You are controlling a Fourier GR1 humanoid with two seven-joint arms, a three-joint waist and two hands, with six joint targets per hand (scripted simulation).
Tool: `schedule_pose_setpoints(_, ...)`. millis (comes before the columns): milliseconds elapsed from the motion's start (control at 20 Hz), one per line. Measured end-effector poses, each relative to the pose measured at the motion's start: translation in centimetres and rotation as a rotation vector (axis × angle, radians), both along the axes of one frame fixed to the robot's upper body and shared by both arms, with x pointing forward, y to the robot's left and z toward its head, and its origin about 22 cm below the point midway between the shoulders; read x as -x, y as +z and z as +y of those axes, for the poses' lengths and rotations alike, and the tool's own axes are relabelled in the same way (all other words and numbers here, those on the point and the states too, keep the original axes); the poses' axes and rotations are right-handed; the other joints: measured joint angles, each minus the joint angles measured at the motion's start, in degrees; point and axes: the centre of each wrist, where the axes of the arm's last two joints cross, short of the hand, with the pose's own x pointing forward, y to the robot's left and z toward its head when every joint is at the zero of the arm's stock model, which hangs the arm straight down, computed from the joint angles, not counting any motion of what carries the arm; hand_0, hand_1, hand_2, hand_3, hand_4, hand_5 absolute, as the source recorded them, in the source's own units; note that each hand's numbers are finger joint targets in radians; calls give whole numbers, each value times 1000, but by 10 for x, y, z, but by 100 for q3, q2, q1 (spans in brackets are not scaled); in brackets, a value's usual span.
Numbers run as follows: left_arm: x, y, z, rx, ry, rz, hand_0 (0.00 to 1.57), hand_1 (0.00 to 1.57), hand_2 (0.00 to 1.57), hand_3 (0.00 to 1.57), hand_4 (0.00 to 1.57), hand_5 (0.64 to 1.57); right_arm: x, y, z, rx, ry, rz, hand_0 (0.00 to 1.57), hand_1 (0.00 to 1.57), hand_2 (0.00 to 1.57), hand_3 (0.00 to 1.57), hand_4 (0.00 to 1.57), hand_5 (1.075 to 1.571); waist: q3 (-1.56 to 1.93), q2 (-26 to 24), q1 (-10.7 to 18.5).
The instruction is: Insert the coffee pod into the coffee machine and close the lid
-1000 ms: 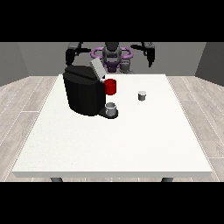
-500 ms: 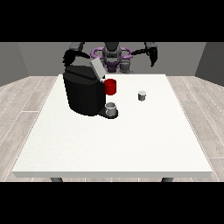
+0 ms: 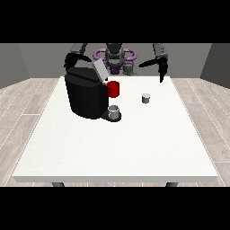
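The hand at the view's left hangs raised behind the machine, whose lid stands tilted open. The pod sits on the table, well right of the machine. The hand at the view's right hovers above and behind it, fingers pointing down and holding nothing, so it should drop straight over the pod before closing; the other hand's fingers I cannot tell.

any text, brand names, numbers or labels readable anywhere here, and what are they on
None: no readable text in the front view.
Coffee machine: plain black body, grey raised lid, no brand or markings visible.
Coffee pod: plain grey, no print visible.
Red cup and grey cup by the machine: no labels.
Table: bare white, no signs.
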Motion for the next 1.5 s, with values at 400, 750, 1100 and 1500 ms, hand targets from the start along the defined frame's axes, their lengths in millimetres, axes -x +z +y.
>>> schedule_pose_setpoints(400,-25,-7,17,-63,42,79,0,0,0,0,0,1571,-16,12,4,3,28,-9,0,0,0,0,393,1571,-1,378,-138)
schedule_pose_setpoints(750,-44,-10,15,-138,40,138,0,0,0,0,0,1571,-30,12,5,28,5,28,0,0,0,0,423,1571,0,502,-99)
schedule_pose_setpoints(1100,-51,-27,8,-238,29,185,446,446,606,295,0,1571,-35,11,13,55,-1,62,0,0,0,0,392,1571,-1,487,-162)
schedule_pose_setpoints(1500,-51,-40,18,-358,41,233,580,580,719,472,0,1571,-36,8,13,48,-3,72,0,0,0,0,434,1571,0,522,-196)
